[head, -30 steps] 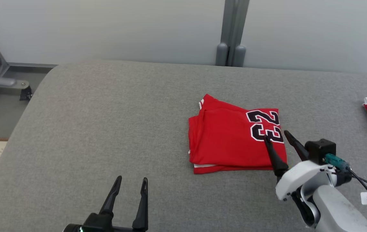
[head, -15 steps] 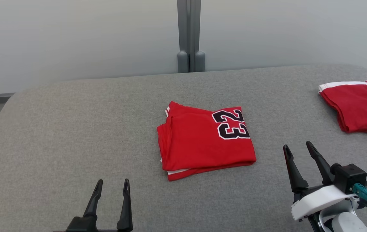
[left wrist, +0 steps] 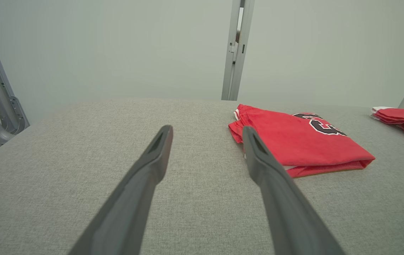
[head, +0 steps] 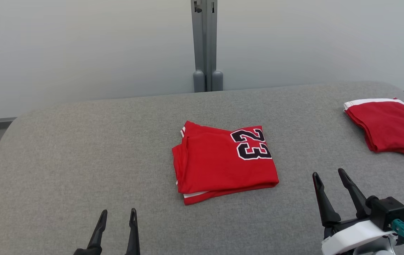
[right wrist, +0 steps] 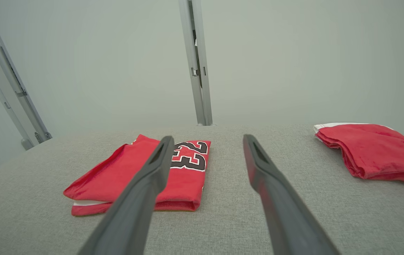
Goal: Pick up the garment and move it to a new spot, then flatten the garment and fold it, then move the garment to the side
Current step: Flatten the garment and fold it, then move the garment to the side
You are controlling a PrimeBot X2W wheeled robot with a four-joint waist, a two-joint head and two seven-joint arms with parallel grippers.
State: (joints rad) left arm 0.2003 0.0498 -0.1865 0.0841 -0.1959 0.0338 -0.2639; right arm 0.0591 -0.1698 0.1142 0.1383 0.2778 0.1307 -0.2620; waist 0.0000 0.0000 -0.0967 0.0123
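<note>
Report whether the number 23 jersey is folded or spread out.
Folded: the jersey lies as a compact rectangle, with stacked layers of cloth showing along its near edge.

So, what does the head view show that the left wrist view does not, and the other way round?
Extra in the head view: the right tool, open and empty, low at the right, with its white wrist cover. Extra in the left wrist view: the tall bars of a grey metal frame at the far left. Shared: the folded red shirt, the second red garment at the right, the grey table, the grey post behind it, and the open left tool, holding nothing.
</note>
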